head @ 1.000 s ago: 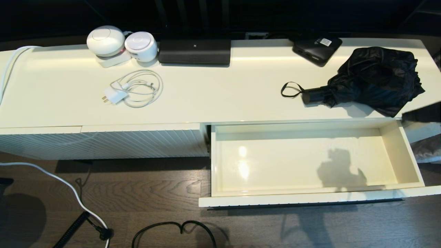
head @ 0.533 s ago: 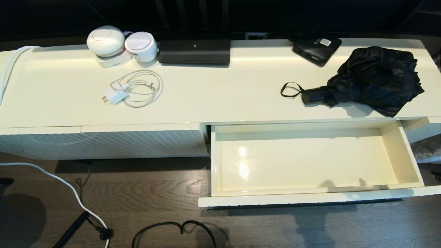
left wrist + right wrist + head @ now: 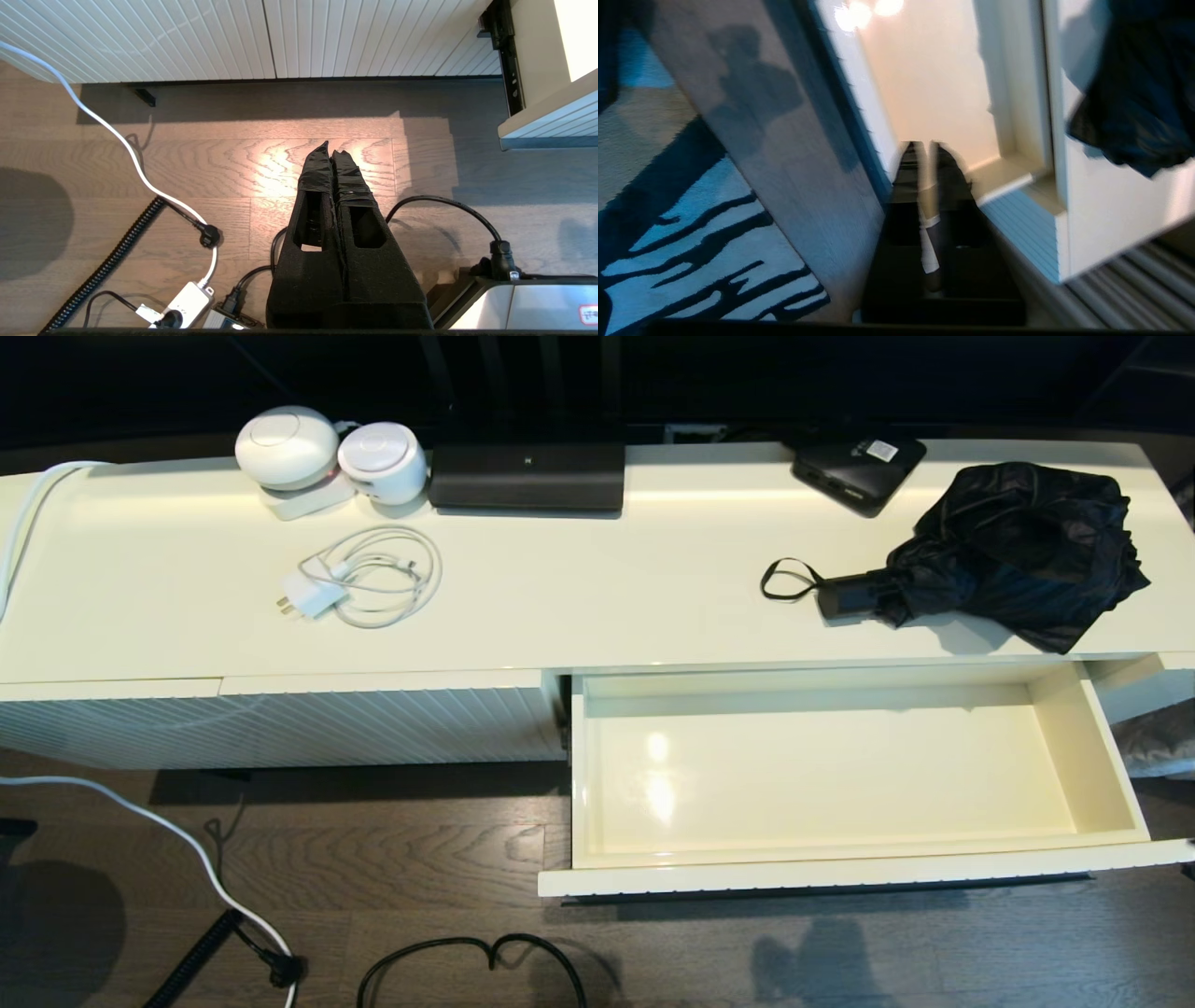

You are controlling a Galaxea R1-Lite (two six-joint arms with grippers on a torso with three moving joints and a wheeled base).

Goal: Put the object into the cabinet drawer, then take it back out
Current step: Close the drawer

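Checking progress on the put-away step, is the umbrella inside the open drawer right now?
No, the black folding umbrella lies on the cabinet top, and the open drawer holds nothing.

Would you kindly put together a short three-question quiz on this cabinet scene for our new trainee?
1. True or false: the umbrella lies inside the open drawer.
2. Multiple choice: the white charger with coiled cable lies on the cabinet top (a) left of the umbrella, (b) right of it, (c) in the drawer.
3. Short answer: in its wrist view, is the left pincer open or shut, and over what does it hang?

Key: 1. False; it rests on the cabinet top, behind the drawer. 2. (a). 3. Shut, over the wooden floor.
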